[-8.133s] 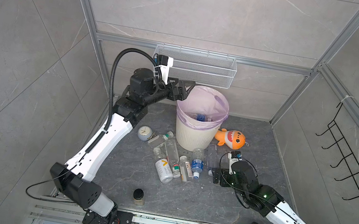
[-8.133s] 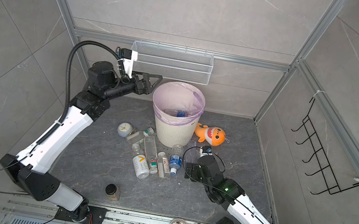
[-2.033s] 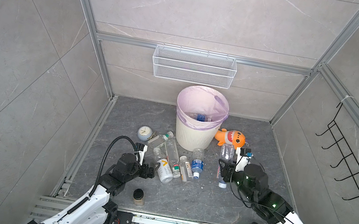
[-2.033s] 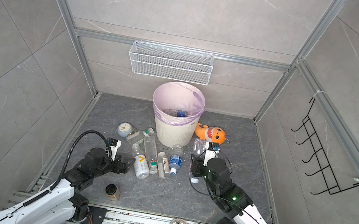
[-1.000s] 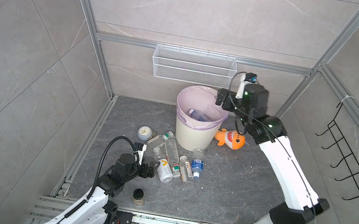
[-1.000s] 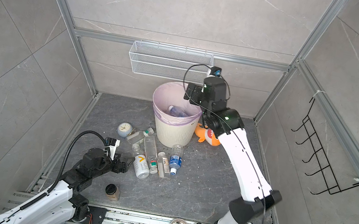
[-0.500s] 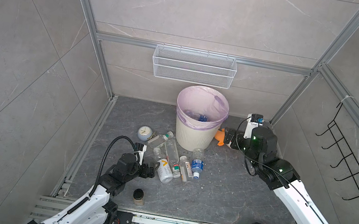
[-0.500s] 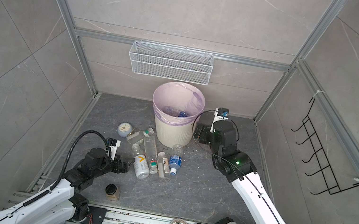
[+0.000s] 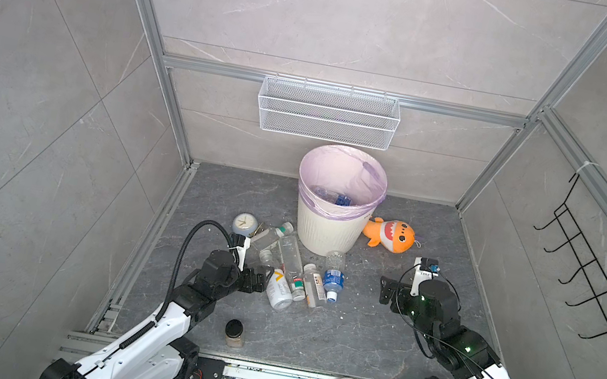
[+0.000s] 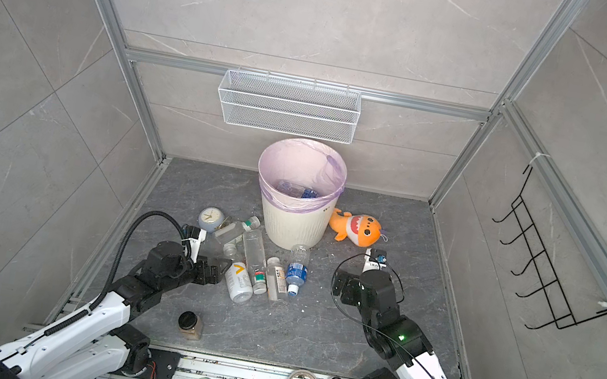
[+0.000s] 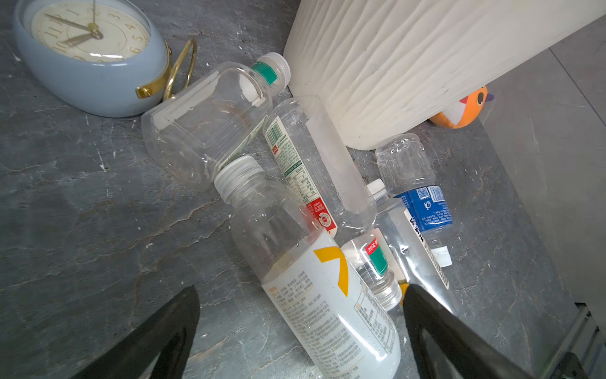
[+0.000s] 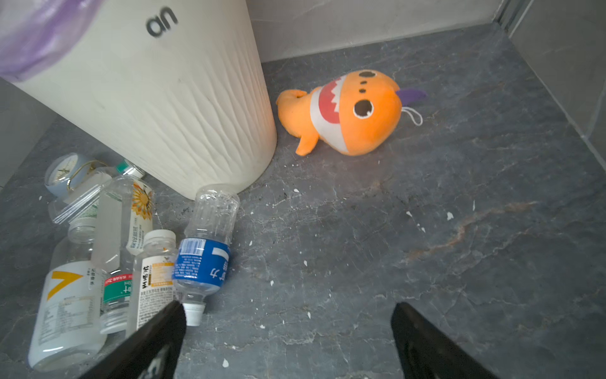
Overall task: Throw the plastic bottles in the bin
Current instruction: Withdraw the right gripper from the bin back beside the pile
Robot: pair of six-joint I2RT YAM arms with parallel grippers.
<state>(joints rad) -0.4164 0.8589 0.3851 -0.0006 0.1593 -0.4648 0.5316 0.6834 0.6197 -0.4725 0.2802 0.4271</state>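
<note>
Only the top views see into the bin (image 9: 328, 231), with plastic bottles (image 9: 328, 195) inside; more lie heaped at its 7 o'clock. Both empty and spread wide, the left gripper (image 11: 300, 288) hangs by the yellow-marked bottle (image 11: 328, 305), while the right gripper (image 12: 288, 304), over the bin a second ago, sits low at 4 o'clock.

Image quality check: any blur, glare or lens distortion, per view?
Both top views: sharp, evenly lit, soft shadows; wide-angle lens splays the frame posts outward. Left wrist: bottles crisp, bright sheen on the white-yellow labelled bottle; left claw near-black, no detail. Right wrist: the bin lettering and bag edge look soft; the orange toy is sharp.
</note>
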